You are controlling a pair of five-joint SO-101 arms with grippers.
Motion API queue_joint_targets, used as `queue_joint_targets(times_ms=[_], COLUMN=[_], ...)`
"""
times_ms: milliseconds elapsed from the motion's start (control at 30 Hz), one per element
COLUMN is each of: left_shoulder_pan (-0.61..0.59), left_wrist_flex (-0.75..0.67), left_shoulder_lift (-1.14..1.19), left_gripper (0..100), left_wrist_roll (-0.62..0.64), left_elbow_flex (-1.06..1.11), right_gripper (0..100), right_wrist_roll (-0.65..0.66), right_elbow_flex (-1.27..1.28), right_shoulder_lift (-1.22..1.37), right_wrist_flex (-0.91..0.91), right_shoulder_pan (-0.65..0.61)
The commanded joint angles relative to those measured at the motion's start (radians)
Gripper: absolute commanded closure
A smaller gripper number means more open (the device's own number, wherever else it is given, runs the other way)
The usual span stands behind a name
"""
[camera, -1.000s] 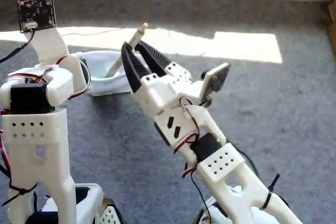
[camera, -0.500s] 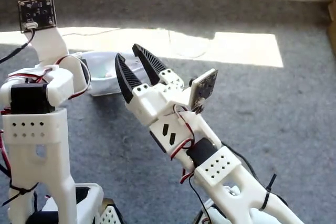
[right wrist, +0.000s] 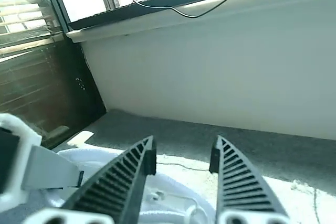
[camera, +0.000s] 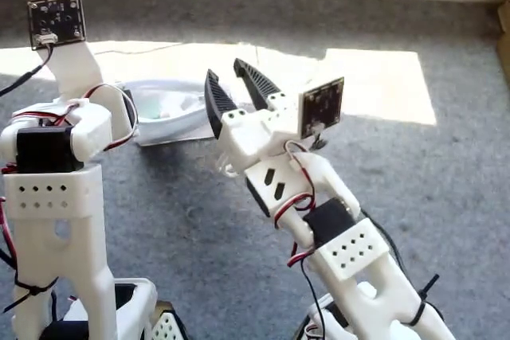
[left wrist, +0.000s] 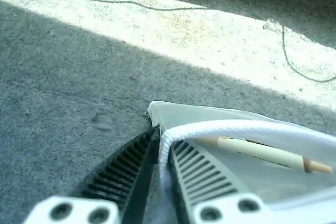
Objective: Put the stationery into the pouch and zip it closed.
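**Status: left gripper point(left wrist: 156, 140) clamping translucent white zip pouch point(left wrist: 236, 124), right gripper point(camera: 225, 73) hanging open**

In the left wrist view you're seeing the left gripper clenching the pouch's corned rim. The black ribbed finger point(left wrist: 123, 169) is sitting outside the pouch. The other finger point(left wrist: 202, 177) is showing through the translucent wall, with the white rim running between them. A cream pen point(left wrist: 262, 153) with a tan tip is lying inside the pouch, just past the clamped corner.

In the high view the pouch point(camera: 163, 117) is lying on the grey carpet point(camera: 414, 165), at the near edge of the sunlit patch point(camera: 374, 77). It is sitting beside the left arm's gripper and partly hidden by it. You can't tell from this view what is lying inside.

The right gripper is hovering just beside the pouch, raised off the carpet. Its jaws are spread wide and gripping nothing. In the right wrist view the right gripper point(right wrist: 184, 148) is pointing toward the white wall point(right wrist: 236, 66), and its fingers are standing well apart. The pouch point(right wrist: 173, 198) is showing low between them.

A thin cable point(left wrist: 131, 2) is trailing across the sunlit patch, well apart from the pouch.
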Motion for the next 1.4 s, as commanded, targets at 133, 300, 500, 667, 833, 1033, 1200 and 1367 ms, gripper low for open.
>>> queue_joint_targets(times_ms=[133,300,500,667,833,1033,1200,1367], left_shoulder_pan=[-0.013,-0.013,-0.013,-0.013,-0.013,-0.013,-0.013,-0.013], left_wrist_flex=[-0.003,-0.002,0.000,0.000,0.002,0.002,0.002,0.003], left_shoulder_lift=[-0.005,-0.005,-0.005,-0.004,-0.004,-0.002,-0.002,-0.001], left_gripper=[99,99,99,99,99,99,99,99], left_wrist_roll=[-0.009,-0.011,-0.011,-0.011,-0.011,-0.011,-0.011,-0.011], left_elbow_flex=[-0.010,-0.010,-0.010,-0.010,-0.010,-0.008,-0.008,-0.008], right_gripper=[83.7,87.3,87.1,87.1,87.0,87.0,87.0,87.5], right_wrist_roll=[0.118,0.184,0.278,0.282,0.284,0.284,0.284,0.284], right_elbow_flex=[-0.302,-0.344,-0.344,-0.303,-0.180,-0.088,-0.079,-0.079], right_shoulder_lift=[-0.064,-0.073,-0.073,-0.062,-0.064,-0.062,0.010,0.061], right_wrist_flex=[0.397,0.544,0.740,0.757,0.618,0.533,0.460,0.412], right_shoulder_pan=[0.019,0.015,0.016,0.016,0.015,-0.022,-0.019,-0.018])
